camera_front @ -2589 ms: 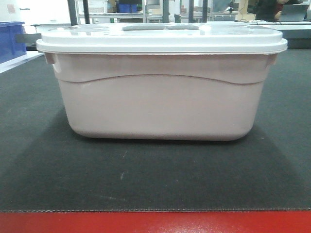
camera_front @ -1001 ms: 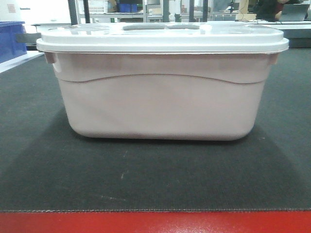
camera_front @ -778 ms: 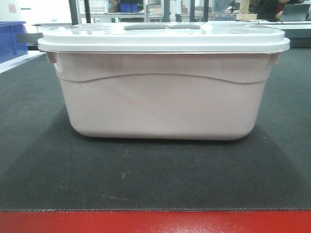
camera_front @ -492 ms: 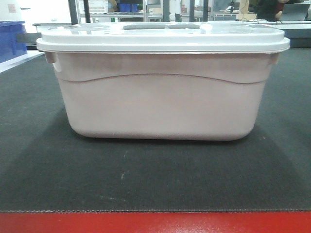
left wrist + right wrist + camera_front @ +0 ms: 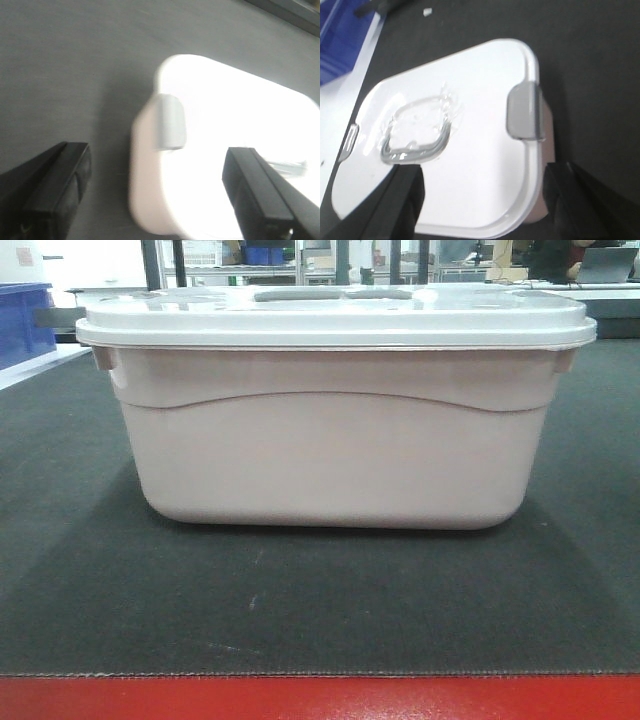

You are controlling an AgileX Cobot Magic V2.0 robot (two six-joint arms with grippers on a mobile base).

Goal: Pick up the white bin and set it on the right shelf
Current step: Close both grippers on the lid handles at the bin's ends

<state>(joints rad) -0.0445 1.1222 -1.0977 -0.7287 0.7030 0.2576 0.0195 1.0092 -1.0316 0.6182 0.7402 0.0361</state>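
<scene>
The white bin (image 5: 335,430), pale pinkish with a flat white lid (image 5: 335,318), stands on the black carpeted table (image 5: 320,610), filling the middle of the front view. My left gripper (image 5: 156,167) is open above the bin's corner (image 5: 150,200), near a grey latch (image 5: 170,122); one finger hangs over the carpet, the other over the lid. My right gripper (image 5: 485,175) is open above the lid (image 5: 470,100), just inside its near edge, with a grey latch (image 5: 522,110) ahead. Neither gripper touches the bin. The right shelf is out of view.
A blue crate (image 5: 22,320) sits at the far left beyond the table, also seen in the right wrist view (image 5: 340,40). The table's front edge is a red strip (image 5: 320,698). Racks and clutter stand far behind the bin.
</scene>
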